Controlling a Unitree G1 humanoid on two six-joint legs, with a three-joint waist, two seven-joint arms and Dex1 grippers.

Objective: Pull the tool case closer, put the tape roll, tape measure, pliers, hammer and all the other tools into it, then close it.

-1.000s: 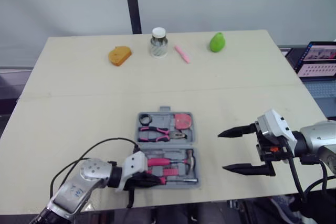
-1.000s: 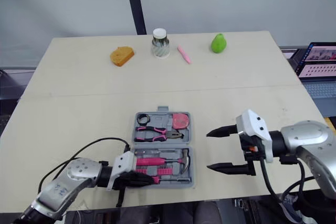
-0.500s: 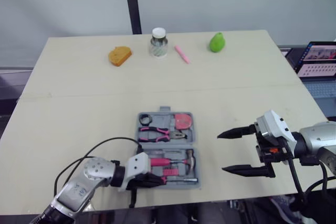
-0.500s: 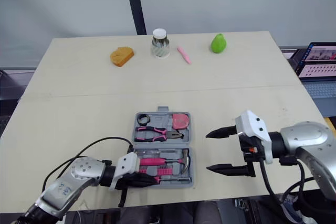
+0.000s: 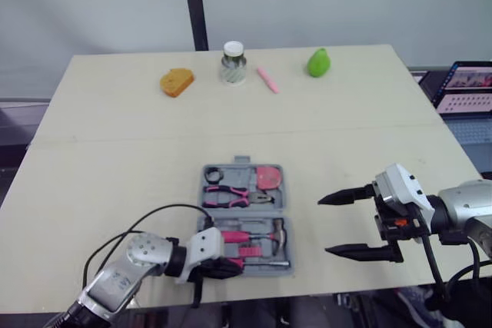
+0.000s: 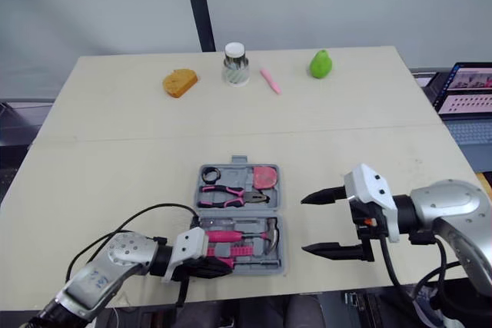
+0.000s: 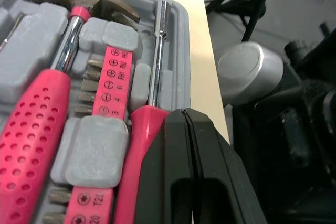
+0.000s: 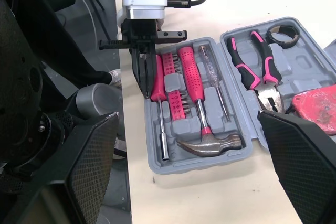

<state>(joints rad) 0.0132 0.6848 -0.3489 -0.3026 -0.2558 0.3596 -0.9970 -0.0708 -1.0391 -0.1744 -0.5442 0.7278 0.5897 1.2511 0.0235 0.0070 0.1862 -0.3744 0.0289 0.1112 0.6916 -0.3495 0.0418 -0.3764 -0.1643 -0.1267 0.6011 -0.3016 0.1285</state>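
The grey tool case (image 5: 287,213) lies open near the table's front edge. Its far half holds the black tape roll (image 5: 213,175), the pink-handled pliers (image 5: 227,196) and the pink tape measure (image 5: 268,177). Its near half holds the hammer (image 8: 210,142), a bit holder and a pink-handled driver (image 7: 139,171). My left gripper (image 5: 231,265) is shut, its tips over the driver's handle at the case's near left corner. To the right of the case, apart from it, my right gripper (image 5: 323,226) stands open and holds nothing.
Along the table's far edge stand an orange sponge-like block (image 5: 176,81), a glass jar (image 5: 233,62), a pink pen (image 5: 266,78) and a green pear (image 5: 317,61). A laptop (image 5: 469,86) sits beyond the right edge. A black cable (image 5: 146,217) loops from my left wrist.
My left gripper has slid a little to the right along the case's near edge, still shut. The right gripper and the case have stayed put.
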